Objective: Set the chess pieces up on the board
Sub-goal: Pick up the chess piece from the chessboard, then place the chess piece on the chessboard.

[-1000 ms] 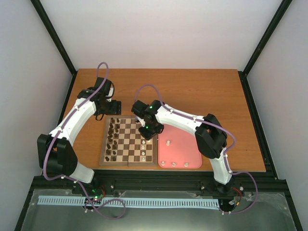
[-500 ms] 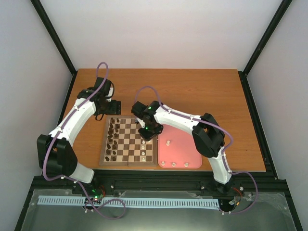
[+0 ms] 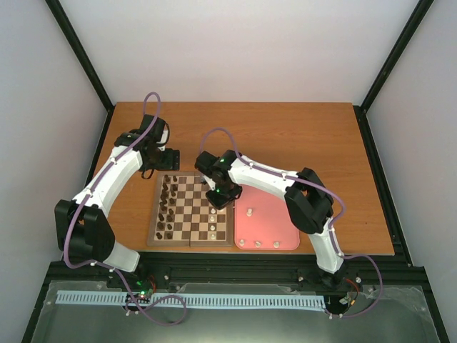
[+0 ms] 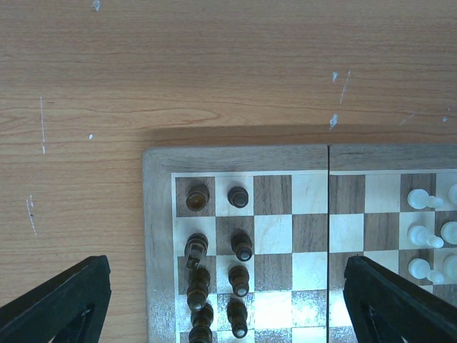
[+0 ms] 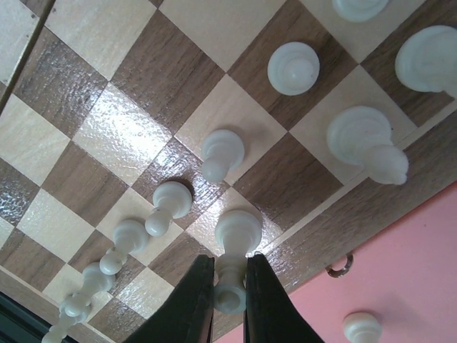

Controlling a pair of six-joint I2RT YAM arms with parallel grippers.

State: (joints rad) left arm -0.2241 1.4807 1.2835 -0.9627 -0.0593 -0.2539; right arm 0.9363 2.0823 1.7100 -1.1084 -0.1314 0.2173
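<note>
A white piece (image 5: 238,230), judged light, hard and slippery, is clenched at its slim top by the right tool (image 5: 228,266), standing on the board's (image 5: 143,64) edge row beside the tray (image 5: 421,271). The left tool (image 4: 225,264) is held wide apart, empty

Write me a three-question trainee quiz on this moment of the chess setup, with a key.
1. True or false: the left gripper holds a dark brown piece.
2. The right gripper is shut on: A) a dark brown piece; B) a cream-white chess piece; C) nothing.
3. How many cream-white pieces are on the pink tray, seen from above?
Key: 1 false, its fingers stand wide apart and empty; 2 B; 3 four.
</note>
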